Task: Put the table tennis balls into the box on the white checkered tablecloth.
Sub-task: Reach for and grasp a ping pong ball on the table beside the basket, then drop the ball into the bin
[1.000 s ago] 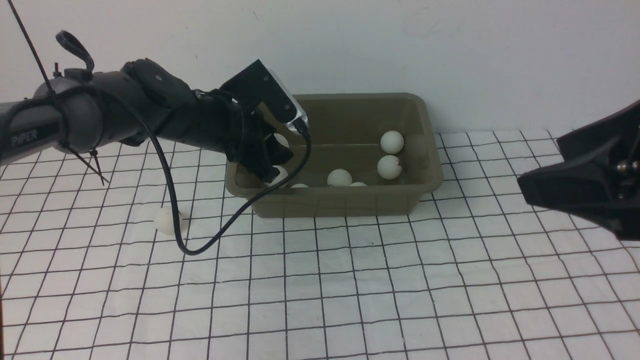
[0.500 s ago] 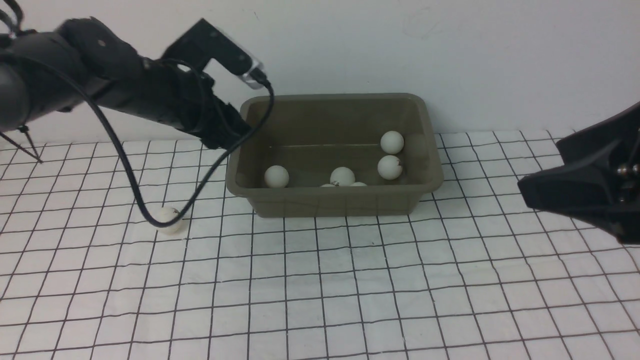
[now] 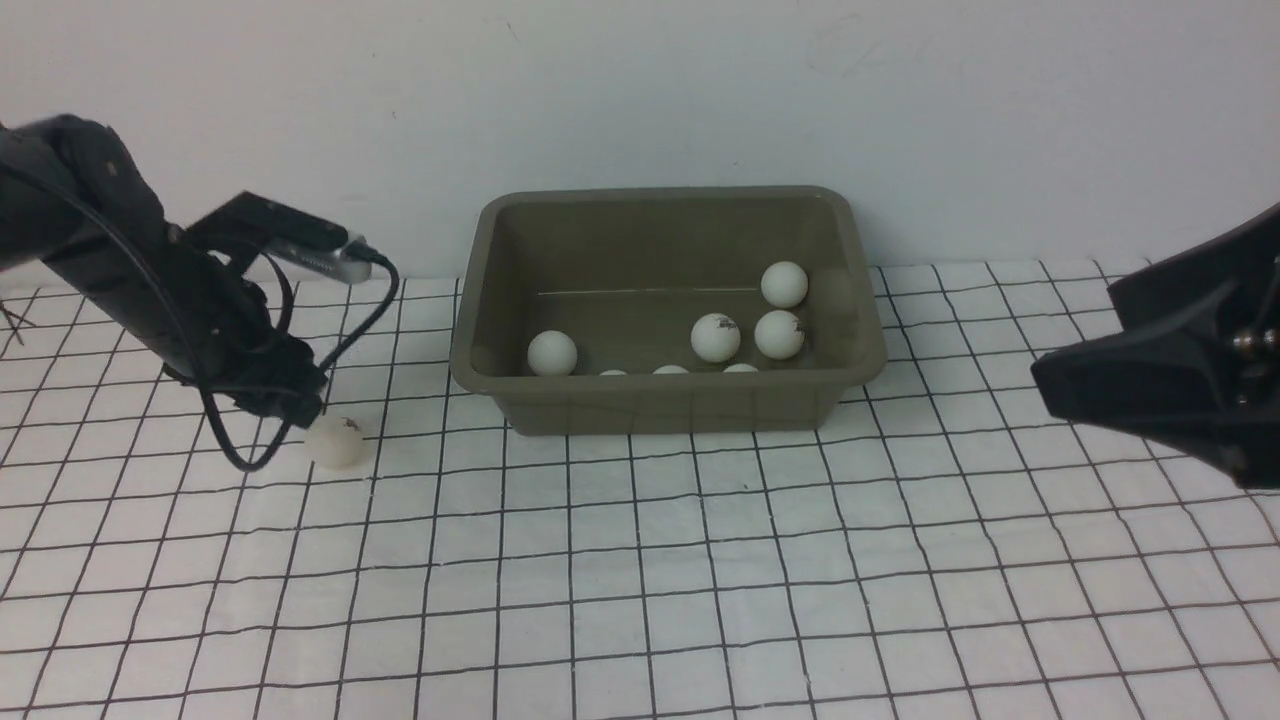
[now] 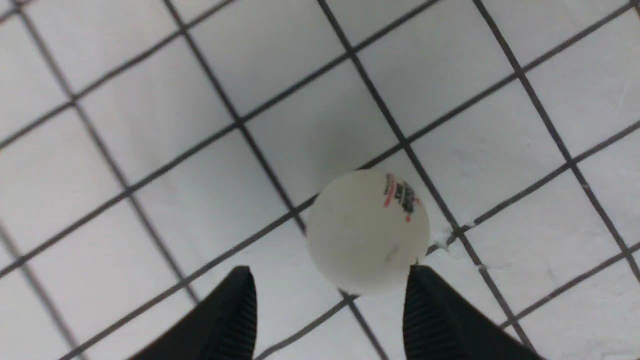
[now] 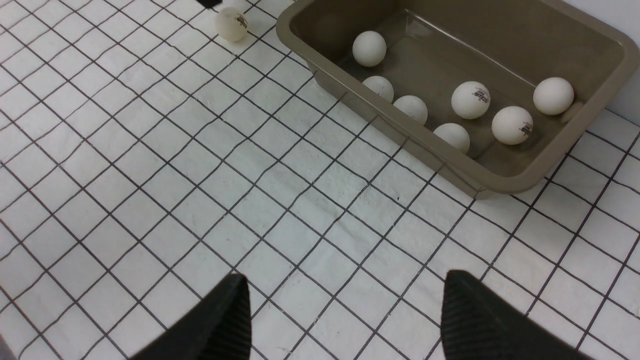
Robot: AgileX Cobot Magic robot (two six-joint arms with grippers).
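Item, nearest: left gripper point(image 4: 327, 300), jaws parted to about a ball's breadth, nothing between them. Item, just ahead of its tips: the one loose table tennis ball point(image 4: 368, 231), lying on the white checkered tablecloth point(image 3: 640, 560), logo uppermost. Being round, it has no long axis to line up with. What counts is that it sits off the gripper's centre line, toward one finger point(image 4: 430, 320); whether it touches that tip cannot be told. Judged need: a slight sideways shift, then a short advance so the jaws straddle it. Item, farther off, beyond the ball: the box point(image 3: 665, 410), holding seven balls point(image 5: 470, 100). Item, farthest, across the cloth past the box: right gripper point(image 5: 345, 295), jaws wide, empty, plainly the more distant arm. Note on views: only the left wrist view shows the offset, as the front view hides the fingertips behind the wrist. The right wrist view shows all seven boxed balls, three partly cut off by the near wall, which hides more of them in the front view.
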